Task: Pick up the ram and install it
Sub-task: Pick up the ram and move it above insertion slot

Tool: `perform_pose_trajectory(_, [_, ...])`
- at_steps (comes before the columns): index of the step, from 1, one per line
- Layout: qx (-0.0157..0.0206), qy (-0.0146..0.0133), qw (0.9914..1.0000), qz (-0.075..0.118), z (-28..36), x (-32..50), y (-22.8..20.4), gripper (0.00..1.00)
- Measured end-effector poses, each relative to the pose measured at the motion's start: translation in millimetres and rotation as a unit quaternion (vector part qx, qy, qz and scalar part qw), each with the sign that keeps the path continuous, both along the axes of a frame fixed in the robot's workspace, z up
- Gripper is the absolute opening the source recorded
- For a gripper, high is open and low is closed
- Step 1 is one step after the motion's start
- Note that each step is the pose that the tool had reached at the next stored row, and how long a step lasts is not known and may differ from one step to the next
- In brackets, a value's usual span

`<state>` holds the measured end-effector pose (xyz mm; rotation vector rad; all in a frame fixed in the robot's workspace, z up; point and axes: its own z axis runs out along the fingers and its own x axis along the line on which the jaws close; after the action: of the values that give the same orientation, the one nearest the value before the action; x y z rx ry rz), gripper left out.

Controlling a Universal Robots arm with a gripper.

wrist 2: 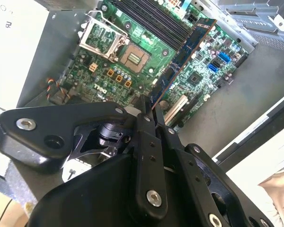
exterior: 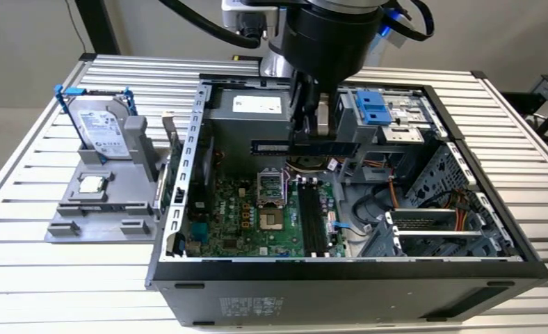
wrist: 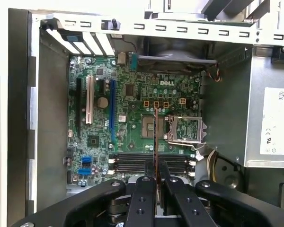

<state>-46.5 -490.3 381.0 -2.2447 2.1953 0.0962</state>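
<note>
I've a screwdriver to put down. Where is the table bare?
The slatted table is bare in front of the grey holder, on the exterior view's left of the computer case. Another strip lies behind the hard drive. Inside the case is crowded: motherboard, cables, and the gripper holding the ram above.

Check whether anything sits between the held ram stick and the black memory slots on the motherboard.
Nothing visible does. The black gripper holds the long, thin, dark blue-green ram stick above the open case, and the long black memory slots on the green motherboard lie bare below, no cable crossing them.
</note>
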Motion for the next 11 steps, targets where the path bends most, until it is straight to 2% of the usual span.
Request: perform_pose_trajectory(11, [-0.0042, 0.0004, 0.99999, 0.000, 0.0, 2.0, 0.0, 0.00])
